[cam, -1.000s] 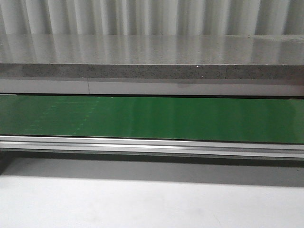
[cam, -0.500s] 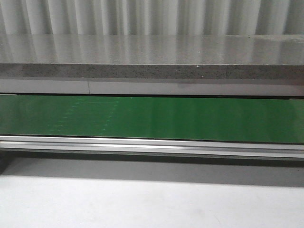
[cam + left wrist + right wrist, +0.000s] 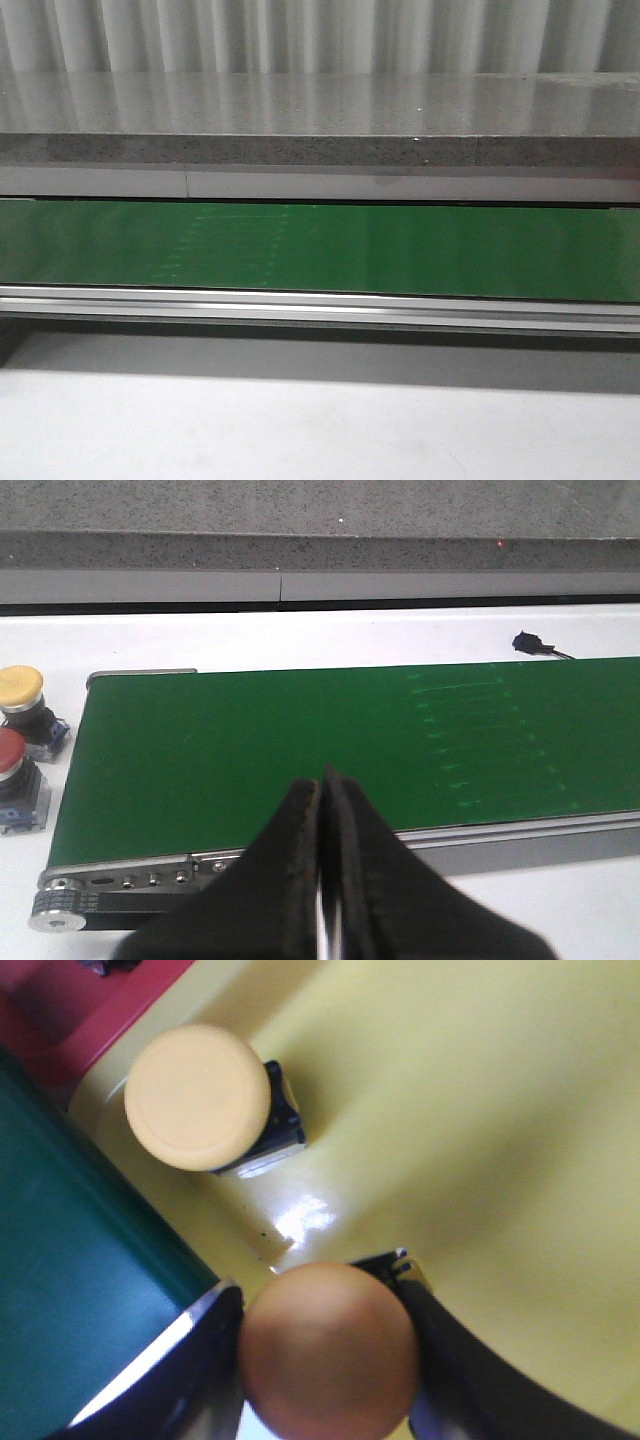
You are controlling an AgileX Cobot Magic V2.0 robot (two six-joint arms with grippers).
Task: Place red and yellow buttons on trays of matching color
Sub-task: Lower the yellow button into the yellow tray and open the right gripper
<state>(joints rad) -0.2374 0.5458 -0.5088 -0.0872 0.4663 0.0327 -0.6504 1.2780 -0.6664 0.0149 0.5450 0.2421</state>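
In the right wrist view my right gripper [image 3: 320,1282] is shut on a yellow button [image 3: 328,1352] whose rounded cap looks orange in shadow; it hangs over the yellow tray [image 3: 480,1110]. Another yellow button [image 3: 200,1097] stands on that tray on its dark base. A corner of the red tray [image 3: 60,1010] shows beyond it. In the left wrist view my left gripper [image 3: 323,780] is shut on nothing, above the near edge of the green conveyor belt [image 3: 250,740]. A yellow button [image 3: 22,688] and a red button [image 3: 10,755] stand on the white table beside the belt's end.
The green belt [image 3: 400,250] runs across the front view with a metal rail [image 3: 320,305] in front and a grey stone ledge [image 3: 320,150] behind. No gripper shows there. A small black connector [image 3: 527,642] lies on the white table behind the belt.
Faint light marks on the green belt have drifted to the right across the front view. Nothing else there has changed.
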